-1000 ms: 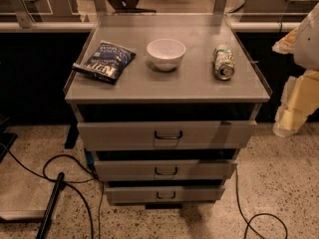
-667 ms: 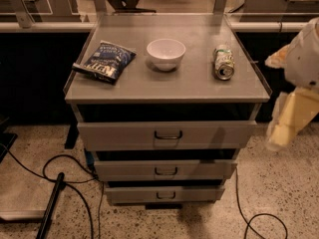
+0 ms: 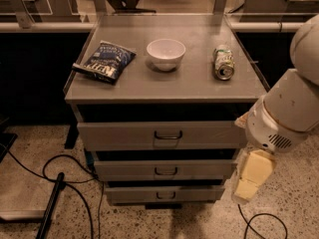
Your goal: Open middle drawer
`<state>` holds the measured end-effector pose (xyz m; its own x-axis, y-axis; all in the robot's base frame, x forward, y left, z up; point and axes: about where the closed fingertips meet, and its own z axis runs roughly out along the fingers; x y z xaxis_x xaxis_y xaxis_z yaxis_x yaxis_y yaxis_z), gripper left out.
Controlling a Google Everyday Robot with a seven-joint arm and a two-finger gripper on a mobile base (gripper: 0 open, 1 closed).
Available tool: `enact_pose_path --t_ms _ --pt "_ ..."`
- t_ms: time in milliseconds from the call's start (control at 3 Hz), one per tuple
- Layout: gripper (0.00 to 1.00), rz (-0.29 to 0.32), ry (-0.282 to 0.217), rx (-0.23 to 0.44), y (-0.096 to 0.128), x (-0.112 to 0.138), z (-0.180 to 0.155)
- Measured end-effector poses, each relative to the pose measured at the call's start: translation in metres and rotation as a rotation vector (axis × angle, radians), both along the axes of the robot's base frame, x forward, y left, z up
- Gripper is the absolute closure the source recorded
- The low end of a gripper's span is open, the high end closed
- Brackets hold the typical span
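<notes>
The grey cabinet [image 3: 164, 91] has three stacked drawers. The middle drawer [image 3: 124, 171] is the second front, flat grey with a small dark loop handle [image 3: 165, 171] at its centre. It sits about flush with the fronts above and below it. My gripper [image 3: 250, 177] hangs pointing down from the white arm [image 3: 289, 108], at the right edge of the cabinet. It is higher than the middle drawer and to the right of its handle, touching nothing.
On the cabinet top lie a blue snack bag [image 3: 104, 61], a white bowl [image 3: 166, 53] and a tipped can [image 3: 224, 62]. Black cables [image 3: 65, 176] and a dark pole [image 3: 50, 208] lie on the floor at the left. Another cable [image 3: 261, 223] lies at the right.
My arm has swung left and down from the right edge of the view. The gripper now hangs above the right end of the middle drawer. The drawers have not moved.
</notes>
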<state>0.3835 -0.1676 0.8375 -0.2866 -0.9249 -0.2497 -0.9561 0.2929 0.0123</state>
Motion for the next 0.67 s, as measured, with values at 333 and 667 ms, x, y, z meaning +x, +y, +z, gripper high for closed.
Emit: enact_pose_path --t_ms 333,667 --pt "0.0 0.0 0.0 0.0 0.0 0.0 0.0" --pt "0.0 -0.009 0.034 0.021 0.0 0.005 -0.042"
